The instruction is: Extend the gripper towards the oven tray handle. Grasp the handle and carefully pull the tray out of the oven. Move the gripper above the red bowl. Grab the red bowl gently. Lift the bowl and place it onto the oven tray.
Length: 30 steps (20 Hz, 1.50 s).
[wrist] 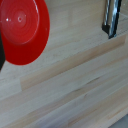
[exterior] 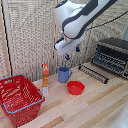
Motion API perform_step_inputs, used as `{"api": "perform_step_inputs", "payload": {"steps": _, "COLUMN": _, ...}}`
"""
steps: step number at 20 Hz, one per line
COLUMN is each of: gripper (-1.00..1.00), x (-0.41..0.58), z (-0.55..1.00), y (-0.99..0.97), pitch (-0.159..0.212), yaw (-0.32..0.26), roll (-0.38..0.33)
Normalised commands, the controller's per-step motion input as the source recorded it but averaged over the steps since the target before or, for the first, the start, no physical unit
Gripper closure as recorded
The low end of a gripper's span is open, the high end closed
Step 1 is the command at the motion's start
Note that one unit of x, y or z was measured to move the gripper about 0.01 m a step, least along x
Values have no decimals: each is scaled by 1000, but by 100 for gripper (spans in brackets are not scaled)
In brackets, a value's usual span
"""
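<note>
The white block gripper [exterior: 71,52] with short dark fingers hangs in the air above the wooden table [exterior: 95,107], holding nothing — whether its fingers stand apart or together I cannot tell. Below it sit a blue mug [exterior: 64,74] and, beside that, the small shallow red bowl [exterior: 75,88] [wrist: 21,31] — resting on bare wood. Toward the exterior view's right, the black and silver toaster oven [exterior: 113,55] stands with its ribbed door dropped open. A large red wire basket [exterior: 19,98] sits at the exterior view's left.
</note>
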Motion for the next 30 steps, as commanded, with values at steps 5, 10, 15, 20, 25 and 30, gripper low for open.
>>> {"api": "perform_step_inputs", "payload": {"steps": 5, "gripper": -100, "x": 425, "z": -221, "y": -99, "pitch": 0, "yaw": 151, "roll": -311}}
{"api": "perform_step_inputs", "payload": {"steps": 10, "gripper": -100, "x": 329, "z": -110, "y": -26, "pitch": -12, "yaw": 116, "roll": -364}}
{"api": "perform_step_inputs", "payload": {"steps": 15, "gripper": -100, "x": 72, "z": -73, "y": -460, "pitch": -4, "yaw": 21, "roll": -344}}
{"api": "perform_step_inputs", "payload": {"steps": 20, "gripper": -100, "x": -57, "z": -14, "y": -798, "pitch": -3, "yaw": 3, "roll": -245}}
{"api": "perform_step_inputs", "payload": {"steps": 25, "gripper": -100, "x": -128, "z": -49, "y": -911, "pitch": -33, "yaw": 5, "roll": -176}}
{"api": "perform_step_inputs", "payload": {"steps": 30, "gripper": -100, "x": -135, "z": -66, "y": -925, "pitch": -40, "yaw": 0, "roll": -164}}
